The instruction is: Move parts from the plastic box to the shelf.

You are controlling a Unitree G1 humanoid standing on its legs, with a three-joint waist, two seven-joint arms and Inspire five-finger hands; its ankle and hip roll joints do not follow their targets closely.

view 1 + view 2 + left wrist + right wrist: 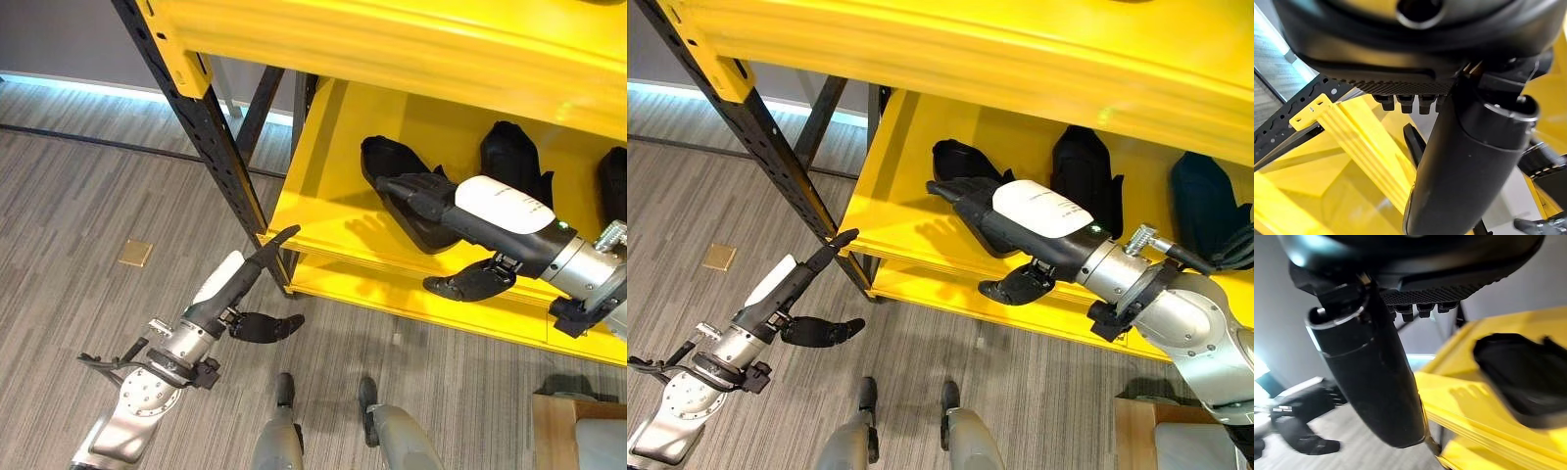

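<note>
We are logging three black parts on the yellow shelf (323, 211): the leftmost part (965, 160) beside our right hand (994, 211), whose fingers are lying straight, holding nothing; the rightmost part (1205, 211) is sitting partly hidden. Our left hand (240, 279) is hanging open over the carpet.

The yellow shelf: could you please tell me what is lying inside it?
Inside the yellow shelf lie three black parts; the right hand, fingers straight, covers much of the leftmost one.
</note>
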